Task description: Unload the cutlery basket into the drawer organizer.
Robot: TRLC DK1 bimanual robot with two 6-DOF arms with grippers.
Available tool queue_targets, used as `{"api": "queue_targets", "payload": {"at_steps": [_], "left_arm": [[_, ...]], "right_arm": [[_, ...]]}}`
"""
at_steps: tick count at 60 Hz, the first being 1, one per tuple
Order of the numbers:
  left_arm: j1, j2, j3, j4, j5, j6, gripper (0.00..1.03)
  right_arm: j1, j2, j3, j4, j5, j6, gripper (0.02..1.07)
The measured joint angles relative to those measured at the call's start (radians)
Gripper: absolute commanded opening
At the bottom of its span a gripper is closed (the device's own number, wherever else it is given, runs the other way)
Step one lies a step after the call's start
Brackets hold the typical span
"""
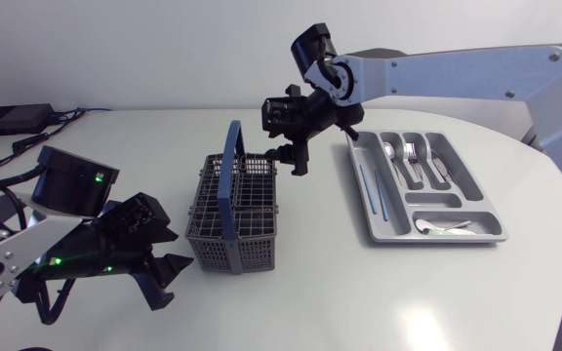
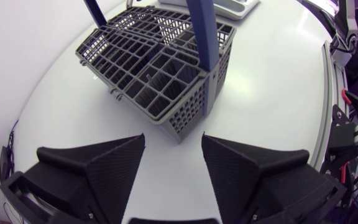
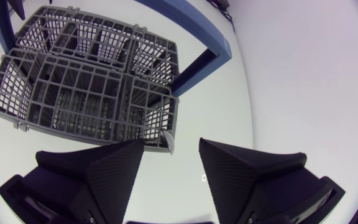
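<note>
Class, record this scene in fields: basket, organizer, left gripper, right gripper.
basket: grey mesh, blue handle, upright mid-table
organizer: grey tray beside the basket, cutlery already inside
left gripper: open, low, facing the basket's near corner
right gripper: open, held over the basket's far corner

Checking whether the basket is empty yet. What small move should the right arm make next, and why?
Probably ease the open right gripper down around the pale tip, likely a last utensil. It pokes from a corner compartment of the basket, just ahead of the gripper, which holds nothing.
</note>
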Motion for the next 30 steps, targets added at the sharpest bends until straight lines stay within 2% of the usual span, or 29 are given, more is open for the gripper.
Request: {"api": "queue_targets", "payload": {"at_steps": [11, 30], "left_arm": [[0.003, 0.005, 0.0, 0.001, 0.0, 0.0, 0.66], [0.011, 0.028, 0.001, 0.023, 0.0, 0.0, 0.66]], "right_arm": [[0.001, 0.041, 0.032, -0.019, 0.025, -0.037, 0.16], [0.002, 0.053, 0.05, -0.032, 0.036, -0.051, 0.08]]}}
